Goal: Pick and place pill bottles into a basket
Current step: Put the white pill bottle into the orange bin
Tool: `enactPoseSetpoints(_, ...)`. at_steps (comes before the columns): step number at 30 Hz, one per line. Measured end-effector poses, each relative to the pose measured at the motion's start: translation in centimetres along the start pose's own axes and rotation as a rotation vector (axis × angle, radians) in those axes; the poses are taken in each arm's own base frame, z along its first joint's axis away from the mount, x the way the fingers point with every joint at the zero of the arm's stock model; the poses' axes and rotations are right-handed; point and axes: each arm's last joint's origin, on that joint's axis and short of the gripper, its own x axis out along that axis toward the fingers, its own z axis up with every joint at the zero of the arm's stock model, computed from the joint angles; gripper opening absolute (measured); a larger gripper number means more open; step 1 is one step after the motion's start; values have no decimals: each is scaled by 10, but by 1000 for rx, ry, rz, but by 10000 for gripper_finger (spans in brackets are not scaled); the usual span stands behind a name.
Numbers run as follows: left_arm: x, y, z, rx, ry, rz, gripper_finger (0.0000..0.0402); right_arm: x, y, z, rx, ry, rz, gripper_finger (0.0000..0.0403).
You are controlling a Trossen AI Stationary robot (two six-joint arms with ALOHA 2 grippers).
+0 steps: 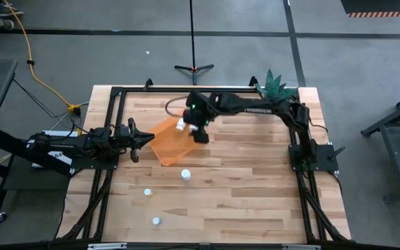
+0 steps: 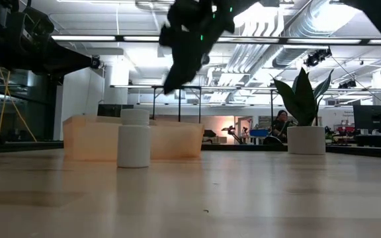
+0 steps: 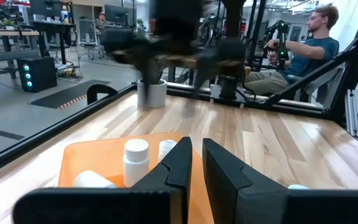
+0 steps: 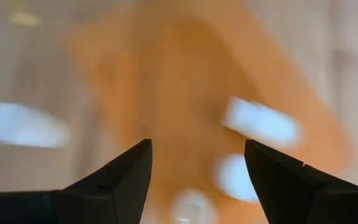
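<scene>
The orange basket [image 1: 167,141] lies on the table left of centre. It also shows in the left wrist view [image 3: 86,158] and in the blurred right wrist view [image 4: 166,81]. At least three white pill bottles are in it, one upright [image 3: 135,160], one behind it [image 3: 166,149] and one lying down [image 3: 94,180]. Three more bottles stand on the table nearer the front edge [image 1: 185,174] [image 1: 147,192] [image 1: 156,221]. My right gripper [image 1: 200,133] [image 4: 197,146] hangs open and empty above the basket. My left gripper [image 1: 142,139] [image 3: 196,163] is slightly open and empty at the basket's left side.
A white pot with a green plant [image 1: 276,85] [image 2: 306,139] stands at the far right corner. A black frame [image 1: 117,90] runs along the table's edges. A person [image 3: 309,43] sits beyond the table's right side. Bare wood lies to the right of the basket.
</scene>
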Motion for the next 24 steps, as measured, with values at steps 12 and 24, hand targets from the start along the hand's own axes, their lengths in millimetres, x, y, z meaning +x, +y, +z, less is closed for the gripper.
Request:
enactPoseSetpoints(12, 0, 0, 0, 0, 1, -1, 74, 41, 133, 16, -335, -13, 122, 247)
enactPoseSetpoints(24, 0, 0, 0, 2, 2, -5, 74, 78, 143, -6, -358, 15, 123, 247)
